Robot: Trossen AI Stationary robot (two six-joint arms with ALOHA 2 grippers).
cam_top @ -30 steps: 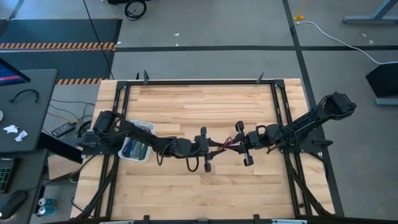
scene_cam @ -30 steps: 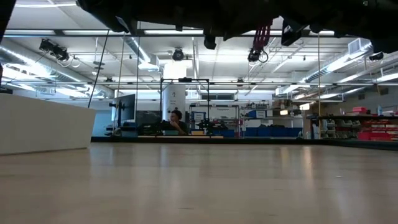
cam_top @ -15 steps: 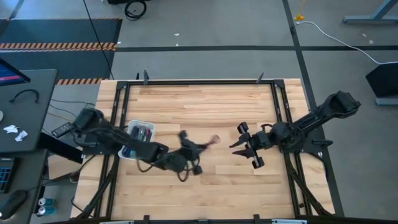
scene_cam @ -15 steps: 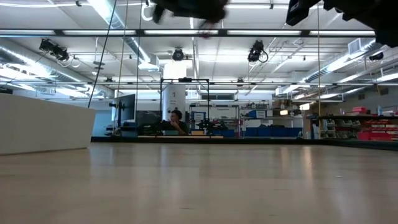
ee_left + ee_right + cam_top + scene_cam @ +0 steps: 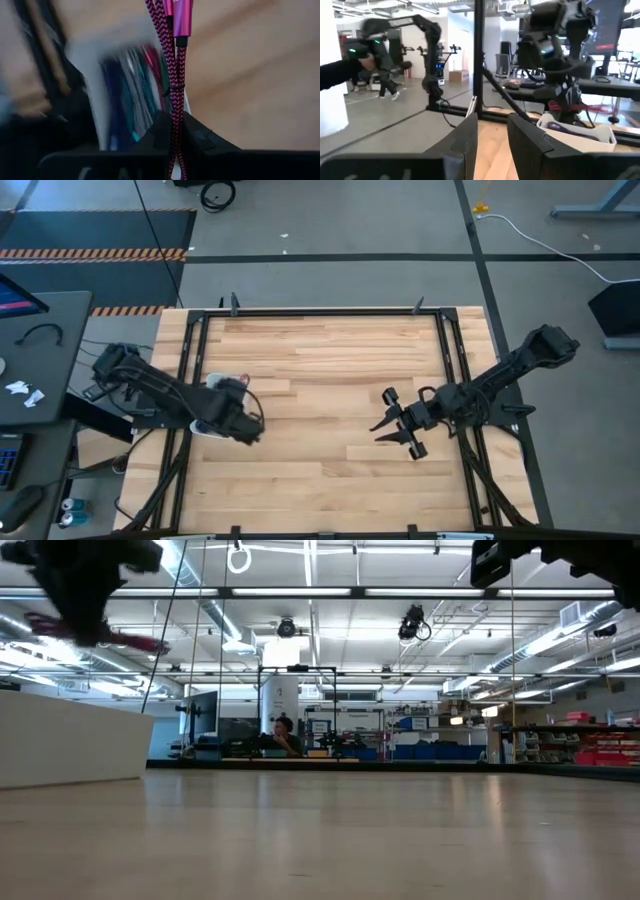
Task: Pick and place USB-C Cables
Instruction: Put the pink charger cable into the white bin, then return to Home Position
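My left gripper (image 5: 248, 428) hovers over the near right corner of the white tray (image 5: 212, 384) at the table's left side, shut on a maroon braided cable bundle (image 5: 176, 75). In the low view this gripper (image 5: 85, 585) is high above the table, with the cable (image 5: 135, 640) sticking out of it. Several more cable bundles (image 5: 132, 95) lie in the tray below. My right gripper (image 5: 397, 425) is open over the table's right half and holds nothing. Its fingers (image 5: 465, 145) point toward the tray (image 5: 577, 131). My left gripper pinches the maroon bundle between its two fingers, near one end of the bundle (image 5: 175, 131). The bundle lies along the fingers and runs out past their tips to its magenta plugs (image 5: 180, 20). It is lifted clear of both tray and table.
A black frame runs round the wooden table (image 5: 330, 480). A desk with a monitor and small items (image 5: 30, 360) stands left of the table. In the low view a person (image 5: 283, 735) sits far off in the room.
My left gripper carried the maroon cable from the middle of the table toward the left edge and now hangs over the tray. My right gripper, which stood at the cable in the middle, has drawn back a little toward the right and near edges.
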